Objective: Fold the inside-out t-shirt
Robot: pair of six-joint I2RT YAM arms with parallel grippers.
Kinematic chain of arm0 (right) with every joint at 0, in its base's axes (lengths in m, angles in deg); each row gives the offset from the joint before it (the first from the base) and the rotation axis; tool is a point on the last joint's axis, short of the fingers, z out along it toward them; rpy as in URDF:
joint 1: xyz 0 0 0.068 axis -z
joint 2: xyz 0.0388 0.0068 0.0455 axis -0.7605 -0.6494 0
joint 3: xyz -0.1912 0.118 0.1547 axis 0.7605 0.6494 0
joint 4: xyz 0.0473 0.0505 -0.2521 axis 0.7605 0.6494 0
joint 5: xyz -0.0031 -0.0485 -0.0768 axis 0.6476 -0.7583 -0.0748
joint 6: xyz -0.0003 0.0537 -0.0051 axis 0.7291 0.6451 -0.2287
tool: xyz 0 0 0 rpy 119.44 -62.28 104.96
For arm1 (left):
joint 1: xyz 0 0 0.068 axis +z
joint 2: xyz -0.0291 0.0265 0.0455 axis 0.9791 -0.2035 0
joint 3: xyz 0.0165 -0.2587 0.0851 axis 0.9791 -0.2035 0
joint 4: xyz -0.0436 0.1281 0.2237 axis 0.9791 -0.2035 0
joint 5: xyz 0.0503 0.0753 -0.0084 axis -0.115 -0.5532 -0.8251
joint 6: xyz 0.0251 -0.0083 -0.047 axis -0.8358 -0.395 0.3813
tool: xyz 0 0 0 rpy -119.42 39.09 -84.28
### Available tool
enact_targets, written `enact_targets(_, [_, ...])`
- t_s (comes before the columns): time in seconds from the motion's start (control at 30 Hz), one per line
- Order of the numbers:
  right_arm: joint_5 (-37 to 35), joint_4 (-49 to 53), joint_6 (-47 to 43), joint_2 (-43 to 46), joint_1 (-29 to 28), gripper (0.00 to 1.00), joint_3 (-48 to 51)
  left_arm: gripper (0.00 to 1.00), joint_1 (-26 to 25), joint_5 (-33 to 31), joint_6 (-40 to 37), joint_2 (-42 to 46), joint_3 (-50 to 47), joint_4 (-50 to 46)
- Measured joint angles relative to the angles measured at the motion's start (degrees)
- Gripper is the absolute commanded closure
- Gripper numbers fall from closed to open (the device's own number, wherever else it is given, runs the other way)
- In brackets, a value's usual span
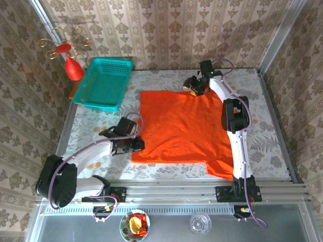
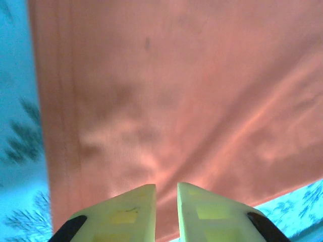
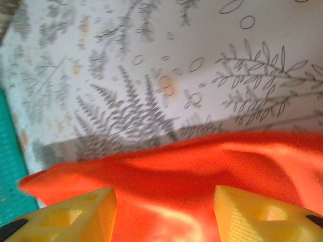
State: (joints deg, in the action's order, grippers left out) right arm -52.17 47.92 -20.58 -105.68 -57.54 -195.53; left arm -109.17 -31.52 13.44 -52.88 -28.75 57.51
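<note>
From the top external camera I see the inside-out t-shirt (image 1: 176,126) spread flat mid-table on the fern-printed table cover (image 1: 272,136). It is a smooth orange-red panel, close to square, so I can't call a long axis. One flap juts towards the near right corner, beside the right arm. The left gripper (image 1: 137,143) sits at the shirt's near left edge and the right gripper (image 1: 194,86) at its far edge. A teal mesh basket (image 1: 103,83) stands well apart at far left.

On the left wrist camera, the pale yellow fingers (image 2: 126,212) stand a narrow slit apart, nothing pinched. Below them is soft, faintly rippled fabric with a straight hem on the left.

On the right wrist camera, the yellow fingers (image 3: 75,217) stand wide. The shirt's far edge lies rumpled between them, and I see no grip on it.
</note>
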Motion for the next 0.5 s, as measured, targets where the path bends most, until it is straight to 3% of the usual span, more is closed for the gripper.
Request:
enact_targets(0.17, [0.28,-0.22,-1.07,10.49,-0.5,0.45,6.36,0.75,4.52,-2.32,-5.05,-5.42,11.21,-1.62])
enact_targets(0.5, [0.26,-2.62,-2.67,26.82,-2.75,0.45,26.97,0.75,8.85,-4.28,-12.81,-31.85,40.02,-1.44])
